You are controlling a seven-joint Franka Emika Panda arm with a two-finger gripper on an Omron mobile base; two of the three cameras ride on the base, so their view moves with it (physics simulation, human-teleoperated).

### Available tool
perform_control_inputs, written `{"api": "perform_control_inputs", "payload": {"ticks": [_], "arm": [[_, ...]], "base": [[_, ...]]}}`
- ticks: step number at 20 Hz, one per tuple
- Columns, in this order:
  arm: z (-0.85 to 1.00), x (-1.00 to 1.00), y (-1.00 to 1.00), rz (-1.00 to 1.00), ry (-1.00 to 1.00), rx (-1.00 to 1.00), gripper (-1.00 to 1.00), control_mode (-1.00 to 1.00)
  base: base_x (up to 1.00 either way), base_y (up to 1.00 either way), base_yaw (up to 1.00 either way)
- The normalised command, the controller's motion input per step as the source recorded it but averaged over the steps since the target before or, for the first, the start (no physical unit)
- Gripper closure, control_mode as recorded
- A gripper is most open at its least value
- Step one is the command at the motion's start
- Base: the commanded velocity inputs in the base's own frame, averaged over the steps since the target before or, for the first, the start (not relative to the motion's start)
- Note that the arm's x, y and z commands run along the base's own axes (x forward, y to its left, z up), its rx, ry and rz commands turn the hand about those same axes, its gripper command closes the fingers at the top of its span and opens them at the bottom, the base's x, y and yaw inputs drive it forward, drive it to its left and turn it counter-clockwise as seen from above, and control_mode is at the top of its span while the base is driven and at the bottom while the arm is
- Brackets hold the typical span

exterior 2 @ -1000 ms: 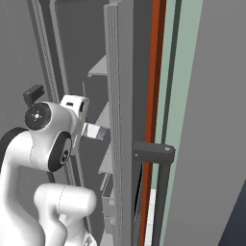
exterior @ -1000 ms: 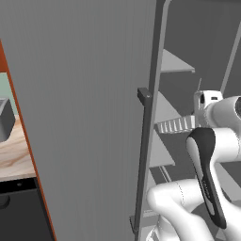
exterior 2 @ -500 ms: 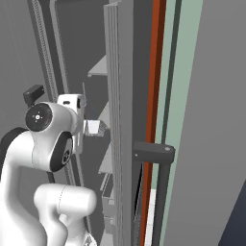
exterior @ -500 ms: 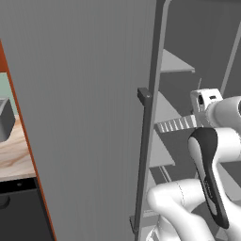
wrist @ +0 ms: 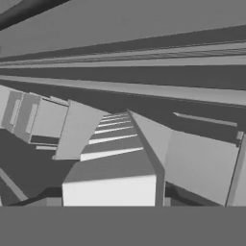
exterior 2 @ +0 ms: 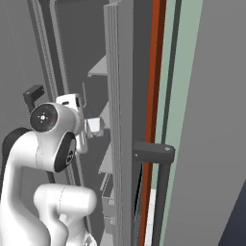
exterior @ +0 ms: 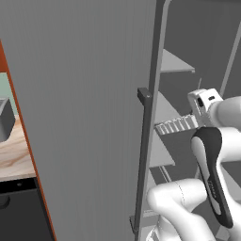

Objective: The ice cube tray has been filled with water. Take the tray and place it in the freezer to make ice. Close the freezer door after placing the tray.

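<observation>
One tool: my tool (exterior: 196, 116) is clenched on the ice cube tray, at the end of the white arm that reaches into the open freezer.
Ice cube tray: in the left base view the ice cube tray (exterior: 176, 125) shows as a pale ridged strip that sticks out leftward from the tool, roughly level. In the right base view I see only its white end (exterior 2: 93, 126), just beside the wrist. In the hand view it fills the lower middle as a white block with ribbed cells running away from the camera (wrist: 110, 178).
Tray position: it sits inside the freezer opening, between an upper shelf (exterior: 175, 63) and a lower shelf (exterior: 161, 153). I cannot tell whether it touches a shelf.
Freezer: the freezer (exterior: 207, 42) is a tall grey compartment with pale grey shelves stacked one above another.
Freezer door: the freezer door (exterior: 84, 117) stands wide open, right of the arm in the right base view. Its vertical bar handle (exterior: 142, 160) runs down the side facing away from the opening.
Table: a wooden table (exterior: 15, 156) shows at the far left, beyond the closed neighbouring door, well apart from the tray.
</observation>
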Motion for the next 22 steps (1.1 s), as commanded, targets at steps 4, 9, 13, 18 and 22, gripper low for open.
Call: {"api": "perform_control_inputs", "payload": {"ticks": [4,9,13,18,22], "arm": [[-0.09,0.00,0.00,0.08,-0.10,-0.10,1.00,-1.00],[0.00,-0.05,0.00,0.01,-0.22,-0.08,1.00,-1.00],[0.00,0.00,0.00,0.00,-0.23,-0.07,1.00,-1.00],[0.00,0.00,0.00,-0.02,-0.21,-0.05,1.00,-1.00],[0.00,-0.07,0.00,-0.03,-0.14,-0.01,1.00,-1.00]], "base": [[0.00,0.00,0.00],[0.00,0.00,0.00],[0.00,0.00,0.00],[0.00,0.00,0.00],[0.00,0.00,0.00]]}}
